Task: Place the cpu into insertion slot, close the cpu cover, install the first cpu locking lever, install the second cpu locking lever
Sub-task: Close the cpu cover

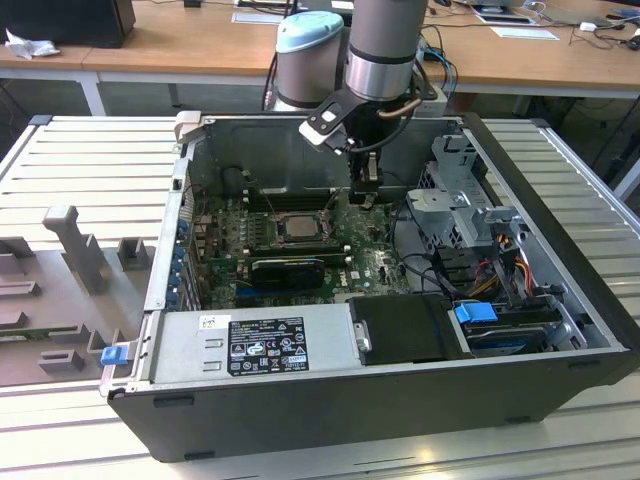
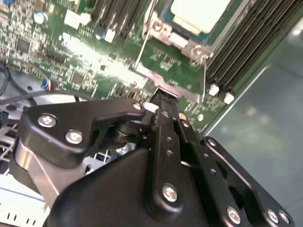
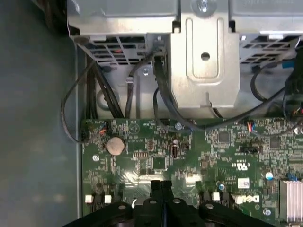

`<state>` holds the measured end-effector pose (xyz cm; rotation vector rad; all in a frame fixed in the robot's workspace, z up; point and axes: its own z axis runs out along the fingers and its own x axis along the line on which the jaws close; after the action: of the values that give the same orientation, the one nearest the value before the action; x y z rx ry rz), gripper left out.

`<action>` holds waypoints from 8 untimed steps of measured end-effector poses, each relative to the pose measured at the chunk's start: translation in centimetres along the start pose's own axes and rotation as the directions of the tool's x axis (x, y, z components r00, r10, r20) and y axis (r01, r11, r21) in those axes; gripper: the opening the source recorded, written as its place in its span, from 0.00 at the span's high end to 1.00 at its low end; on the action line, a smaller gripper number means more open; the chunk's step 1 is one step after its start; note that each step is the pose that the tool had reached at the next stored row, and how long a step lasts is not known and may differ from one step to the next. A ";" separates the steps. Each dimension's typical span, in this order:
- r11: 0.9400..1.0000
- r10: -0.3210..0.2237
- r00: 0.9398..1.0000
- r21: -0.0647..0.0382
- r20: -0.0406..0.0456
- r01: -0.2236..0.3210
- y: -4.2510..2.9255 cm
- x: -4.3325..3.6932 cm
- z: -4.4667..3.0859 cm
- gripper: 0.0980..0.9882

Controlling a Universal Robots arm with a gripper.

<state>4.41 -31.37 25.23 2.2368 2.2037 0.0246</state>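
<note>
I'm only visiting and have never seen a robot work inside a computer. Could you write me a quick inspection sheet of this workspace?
Surface: slatted metal table bearing an open computer case.
Job's things: pale square chip sits in its socket on the green board, with a silver frame around it.
Clutter: grey holders on the table, at the exterior view's left.
Gripper: gripper shut, low over the board, beside the socket on the exterior view's right.
Cables: black cables run from the board towards a metal cage; coloured wires by the drives.
Surroundings: wooden desks with papers behind.
</note>
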 end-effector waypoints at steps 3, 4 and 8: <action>1.000 0.000 1.000 0.000 0.000 0.000 -0.50 -0.01 0.02 0.99; 1.000 0.000 1.000 0.000 0.000 0.000 -0.61 -0.01 0.03 0.99; 1.000 0.000 1.000 0.000 0.000 0.000 -0.97 -0.02 0.08 0.99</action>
<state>3.44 -31.37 25.14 2.2367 2.2037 0.0246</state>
